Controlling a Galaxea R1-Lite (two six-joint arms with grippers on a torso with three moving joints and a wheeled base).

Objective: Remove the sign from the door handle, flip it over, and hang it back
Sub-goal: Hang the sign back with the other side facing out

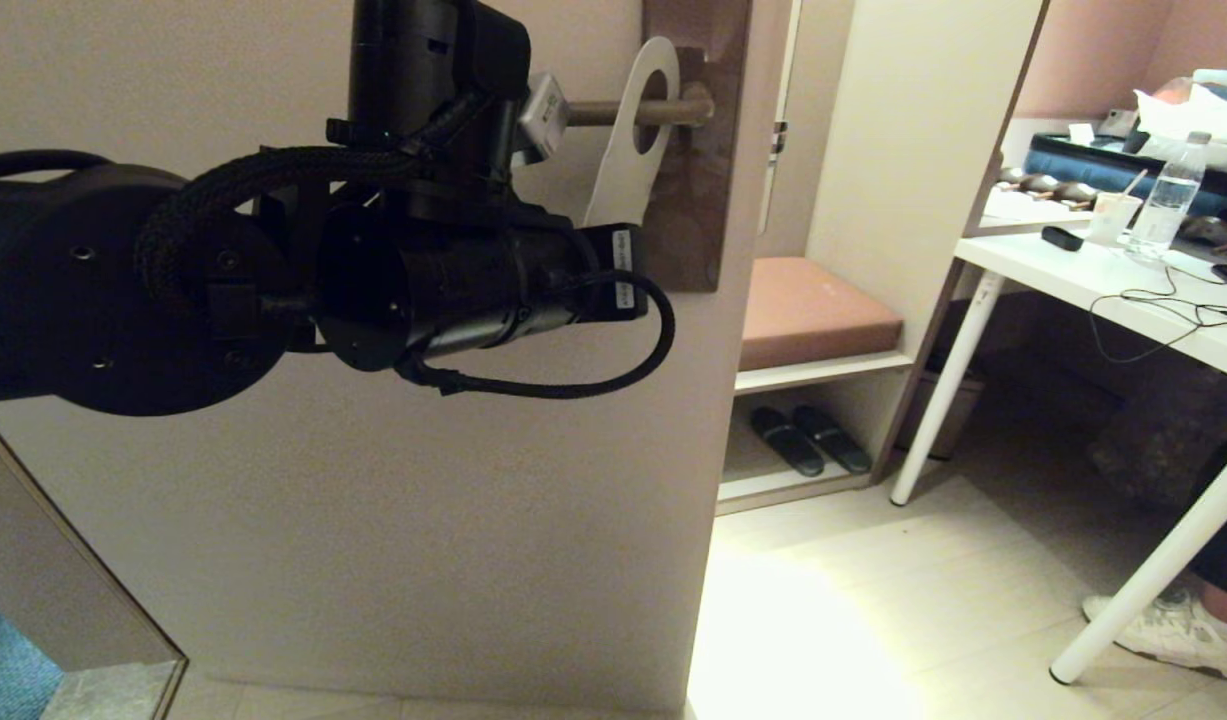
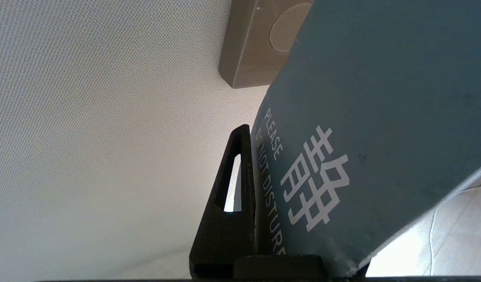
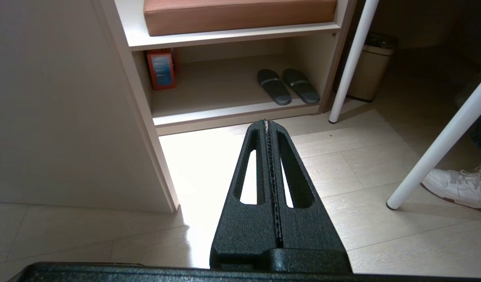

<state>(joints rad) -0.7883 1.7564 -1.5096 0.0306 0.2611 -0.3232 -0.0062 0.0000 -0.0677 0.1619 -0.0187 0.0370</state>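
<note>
The left end effector (image 2: 260, 203) is clamped on the lower part of the sign (image 1: 641, 130), one black finger (image 2: 234, 196) pressed flat against its slate-blue "DO NOT DISTURB" face. In the head view the sign's round hole is threaded over the door handle (image 1: 628, 112), its pale face turned outward and its body tilted away from the backplate (image 1: 698, 150). Whether this is lifting off or hanging back cannot be told for certain. The right end effector (image 3: 268, 124) hangs closed and empty over the floor, parked.
</note>
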